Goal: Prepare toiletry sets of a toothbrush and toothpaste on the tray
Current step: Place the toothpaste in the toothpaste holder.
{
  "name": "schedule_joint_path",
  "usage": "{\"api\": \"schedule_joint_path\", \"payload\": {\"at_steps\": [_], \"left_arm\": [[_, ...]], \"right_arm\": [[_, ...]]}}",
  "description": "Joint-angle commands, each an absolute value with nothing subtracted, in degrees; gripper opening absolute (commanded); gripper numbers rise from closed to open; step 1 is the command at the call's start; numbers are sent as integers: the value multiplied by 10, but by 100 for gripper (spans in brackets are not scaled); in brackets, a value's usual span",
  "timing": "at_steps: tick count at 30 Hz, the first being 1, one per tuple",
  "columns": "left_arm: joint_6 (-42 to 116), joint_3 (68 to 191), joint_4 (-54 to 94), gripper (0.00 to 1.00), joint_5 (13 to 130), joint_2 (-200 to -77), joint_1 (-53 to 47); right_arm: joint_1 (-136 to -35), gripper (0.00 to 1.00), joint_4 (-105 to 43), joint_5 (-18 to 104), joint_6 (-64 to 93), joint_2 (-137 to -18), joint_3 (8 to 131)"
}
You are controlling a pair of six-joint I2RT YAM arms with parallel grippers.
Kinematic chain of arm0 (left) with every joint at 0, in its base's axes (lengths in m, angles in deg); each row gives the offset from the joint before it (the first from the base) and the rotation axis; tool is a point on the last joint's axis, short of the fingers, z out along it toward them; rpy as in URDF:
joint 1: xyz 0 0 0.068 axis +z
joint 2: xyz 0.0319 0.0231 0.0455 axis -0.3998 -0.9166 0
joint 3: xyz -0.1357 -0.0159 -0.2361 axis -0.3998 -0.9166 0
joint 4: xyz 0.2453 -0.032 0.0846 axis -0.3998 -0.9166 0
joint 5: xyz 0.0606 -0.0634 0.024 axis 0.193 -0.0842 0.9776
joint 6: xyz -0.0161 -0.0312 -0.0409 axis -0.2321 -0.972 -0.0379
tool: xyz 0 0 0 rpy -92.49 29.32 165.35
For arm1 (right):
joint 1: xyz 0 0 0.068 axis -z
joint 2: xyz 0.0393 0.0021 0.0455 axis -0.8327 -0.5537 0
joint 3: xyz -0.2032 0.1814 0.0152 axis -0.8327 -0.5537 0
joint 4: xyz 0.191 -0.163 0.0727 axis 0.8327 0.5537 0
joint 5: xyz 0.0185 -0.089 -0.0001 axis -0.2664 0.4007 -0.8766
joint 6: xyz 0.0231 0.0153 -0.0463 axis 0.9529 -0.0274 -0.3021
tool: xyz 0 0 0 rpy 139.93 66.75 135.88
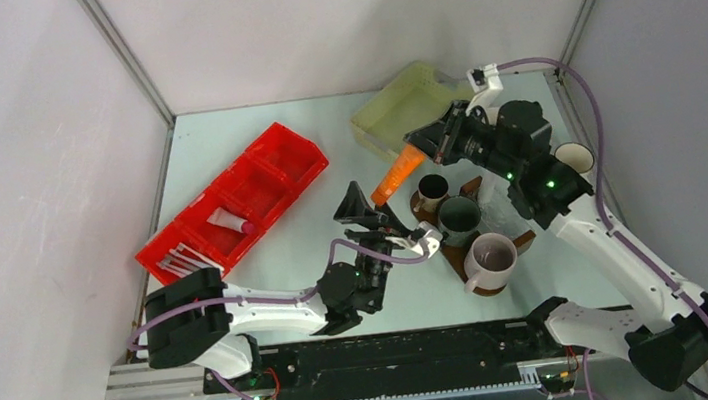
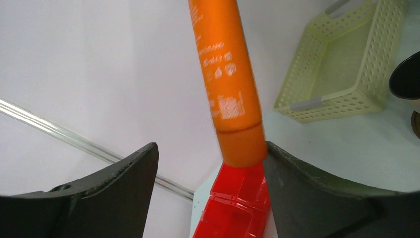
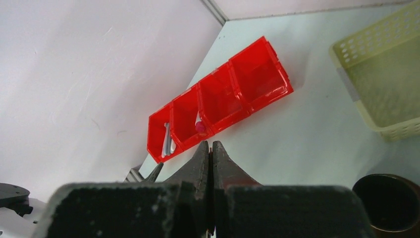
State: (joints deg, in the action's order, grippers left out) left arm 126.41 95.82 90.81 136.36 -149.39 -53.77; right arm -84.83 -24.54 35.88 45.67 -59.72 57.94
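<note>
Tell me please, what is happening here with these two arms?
It looks like a handover in mid-air. The right gripper is shut on the far end of the orange tube, beside the tray. The left gripper is open, the tube's cap between its jaws. Three mugs stand on the tray; a white tube and toothbrushes lie in the red bin.

Bare table (image 1: 286, 240) runs between red bin (image 1: 287, 159) and tray (image 1: 472, 186); 3 mugs (image 1: 459, 216) crowd the tray.
</note>
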Motion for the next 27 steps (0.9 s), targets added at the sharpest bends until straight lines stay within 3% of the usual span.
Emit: {"api": "schedule_joint_path", "payload": {"at_steps": [1,10,27], "left_arm": [[1239,964,950,86,1376,-1488,-541],[1108,950,828,98,1375,-1440,-537],[708,972,351,100,1276,-1221,-419]], "right_arm": [[-835,0,-272,375,414,-563,604],[-813,0,-212,436,304,-505,604],[-716,0,-170,462,109,-346,495]]}}
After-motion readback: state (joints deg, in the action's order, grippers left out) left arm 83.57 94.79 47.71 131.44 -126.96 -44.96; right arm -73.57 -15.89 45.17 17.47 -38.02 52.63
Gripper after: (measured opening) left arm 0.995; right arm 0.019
